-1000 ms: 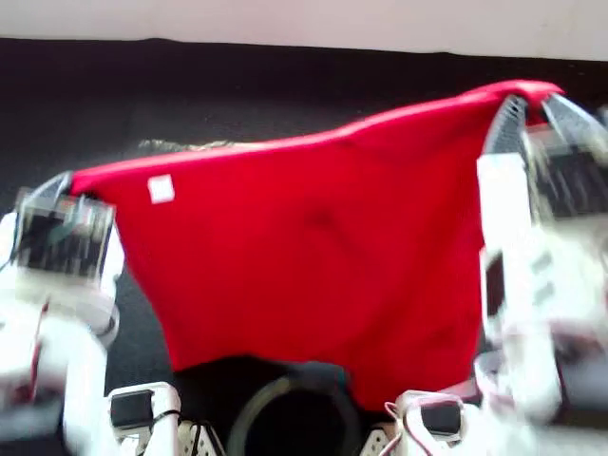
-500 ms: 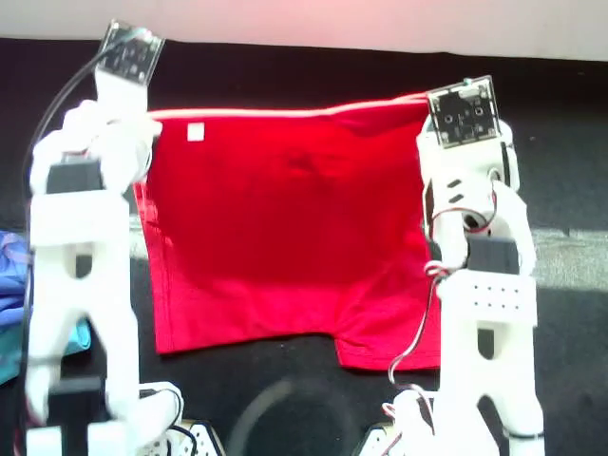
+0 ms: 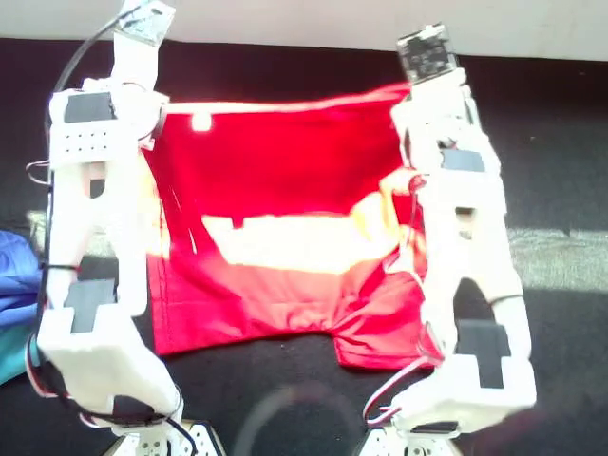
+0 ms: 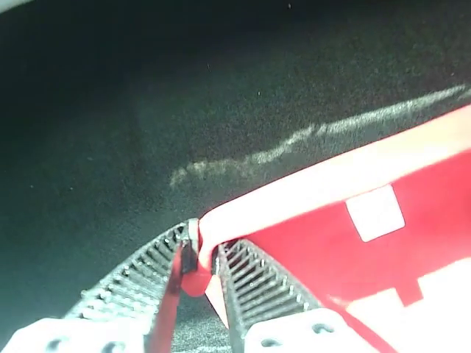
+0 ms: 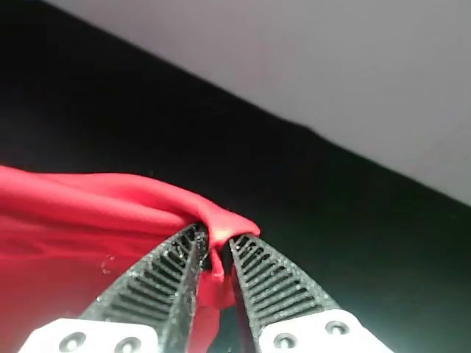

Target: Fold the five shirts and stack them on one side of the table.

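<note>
Pincers of both arms, each clamped on a corner of one red shirt. Left pincer (image 4: 197, 244): the ribbed fingers (image 4: 254, 283) are pressed together with a fold of red cloth pinched between their tips. Right pincer (image 5: 216, 243): the fingers are likewise closed on a bunched corner, and a tuck of cloth hangs down between them.

Red shirt (image 3: 285, 180): its far edge runs as a nearly straight line from one pincer to the other, across the far part of the tabletop (image 3: 556, 161). The edge is turned over in a narrow band where it leaves the left pincer. A small white label (image 4: 375, 212) sits on the cloth just beside that corner. From this edge the shirt spreads toward the arm bases and fills the space between the two arms. Its near hem lies on the tabletop, flat on the left arm's side and gathered into loose folds (image 3: 380, 328) on the right arm's side. A bright band of light (image 3: 285, 242) crosses the middle of the cloth.

Surroundings: the tabletop is black, and a pale wall (image 3: 285, 19) runs behind it. A blue cloth (image 3: 14, 275) lies at the tabletop's edge beyond the left arm, well apart from the red shirt, with a teal cloth (image 3: 11, 350) just beside it.
</note>
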You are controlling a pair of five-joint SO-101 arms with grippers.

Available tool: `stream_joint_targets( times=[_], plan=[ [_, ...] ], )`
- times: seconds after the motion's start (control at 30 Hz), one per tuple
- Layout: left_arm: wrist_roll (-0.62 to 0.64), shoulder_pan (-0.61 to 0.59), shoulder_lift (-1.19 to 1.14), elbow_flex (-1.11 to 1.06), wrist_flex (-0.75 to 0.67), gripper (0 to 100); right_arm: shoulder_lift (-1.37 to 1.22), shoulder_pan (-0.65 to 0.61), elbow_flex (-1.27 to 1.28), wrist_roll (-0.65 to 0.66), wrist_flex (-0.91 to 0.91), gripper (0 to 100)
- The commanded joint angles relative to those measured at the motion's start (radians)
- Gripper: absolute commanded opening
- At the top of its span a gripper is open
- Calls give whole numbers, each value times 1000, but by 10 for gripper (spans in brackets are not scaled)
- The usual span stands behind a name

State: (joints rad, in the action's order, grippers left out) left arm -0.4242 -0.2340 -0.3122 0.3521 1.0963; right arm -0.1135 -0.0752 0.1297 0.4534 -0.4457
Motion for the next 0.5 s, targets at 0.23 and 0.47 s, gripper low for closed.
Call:
stream_joint_targets(
  times=[0.23,0.47],
  plan=[
    [5,5,-203,79,0,9,-303,-81,-133,3,-28,6],
    [5,2,-237,110,28,9,-251,-50,-177,3,-48,6]
  ],
)
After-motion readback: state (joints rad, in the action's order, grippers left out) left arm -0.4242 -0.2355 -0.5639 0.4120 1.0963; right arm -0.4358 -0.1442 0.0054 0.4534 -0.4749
